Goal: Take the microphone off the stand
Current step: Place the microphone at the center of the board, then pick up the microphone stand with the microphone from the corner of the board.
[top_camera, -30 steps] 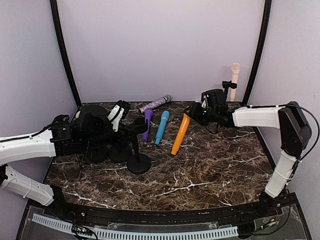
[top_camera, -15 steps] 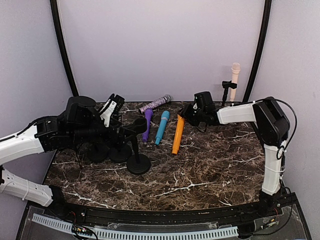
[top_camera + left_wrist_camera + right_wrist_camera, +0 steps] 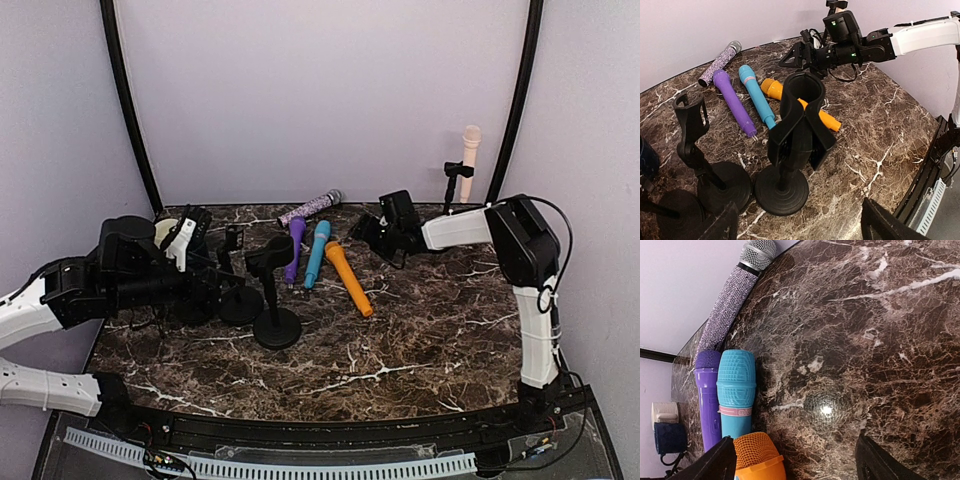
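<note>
An orange microphone lies flat on the marble table, its mesh head next to the blue one. My right gripper hovers just behind that head, open and empty. The black stand in the middle has an empty clip. My left gripper is to the stand's left, open, with nothing between its fingers. A peach microphone stands upright in a stand at the back right.
Blue, purple and glittery microphones lie side by side at the back. A second empty stand is left of the middle one. A white mug and a navy mug sit at the far left.
My right gripper opened and let go of the orange microphone, which now lies flat, farther left. My left gripper opened and the arm drew back to the left.
</note>
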`<state>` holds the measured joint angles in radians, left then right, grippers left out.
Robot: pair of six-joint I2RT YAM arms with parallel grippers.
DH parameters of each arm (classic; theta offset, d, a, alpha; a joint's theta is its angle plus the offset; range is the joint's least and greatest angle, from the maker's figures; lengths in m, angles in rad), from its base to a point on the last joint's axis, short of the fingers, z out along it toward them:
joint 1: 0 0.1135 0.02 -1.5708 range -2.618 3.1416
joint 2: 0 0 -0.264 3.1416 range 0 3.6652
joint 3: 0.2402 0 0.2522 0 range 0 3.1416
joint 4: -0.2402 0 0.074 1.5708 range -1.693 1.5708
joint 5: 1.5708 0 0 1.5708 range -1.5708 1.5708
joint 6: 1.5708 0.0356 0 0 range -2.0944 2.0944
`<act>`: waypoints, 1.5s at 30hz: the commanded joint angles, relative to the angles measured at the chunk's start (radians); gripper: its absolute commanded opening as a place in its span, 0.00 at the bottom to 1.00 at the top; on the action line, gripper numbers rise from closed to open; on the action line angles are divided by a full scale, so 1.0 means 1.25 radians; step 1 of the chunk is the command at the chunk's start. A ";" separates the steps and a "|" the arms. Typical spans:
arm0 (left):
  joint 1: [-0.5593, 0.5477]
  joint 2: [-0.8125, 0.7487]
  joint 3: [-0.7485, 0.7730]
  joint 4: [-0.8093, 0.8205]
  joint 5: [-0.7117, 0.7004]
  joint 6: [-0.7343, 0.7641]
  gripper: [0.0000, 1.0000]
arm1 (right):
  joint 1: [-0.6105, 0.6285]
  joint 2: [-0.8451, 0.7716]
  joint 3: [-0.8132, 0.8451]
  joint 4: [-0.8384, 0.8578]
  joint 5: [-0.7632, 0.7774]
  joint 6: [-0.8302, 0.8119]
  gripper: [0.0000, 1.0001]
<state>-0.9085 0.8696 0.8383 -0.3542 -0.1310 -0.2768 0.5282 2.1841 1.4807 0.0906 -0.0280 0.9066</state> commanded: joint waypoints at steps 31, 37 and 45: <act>0.224 0.009 -0.083 0.065 0.226 0.163 0.90 | -0.371 -0.481 -0.073 -0.182 0.031 -0.465 0.99; 0.225 -0.047 -0.119 0.100 0.215 0.170 0.89 | -0.385 -0.376 -0.008 -0.111 0.027 -0.496 0.98; 0.225 -0.008 -0.109 0.097 0.208 0.180 0.89 | -0.385 -0.277 0.062 0.001 0.046 -0.548 0.93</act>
<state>-0.6319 0.8265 0.7010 -0.2470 0.1303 -0.0780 0.0513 1.7947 1.4715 -0.0269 0.0185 0.2649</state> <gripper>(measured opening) 0.893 0.960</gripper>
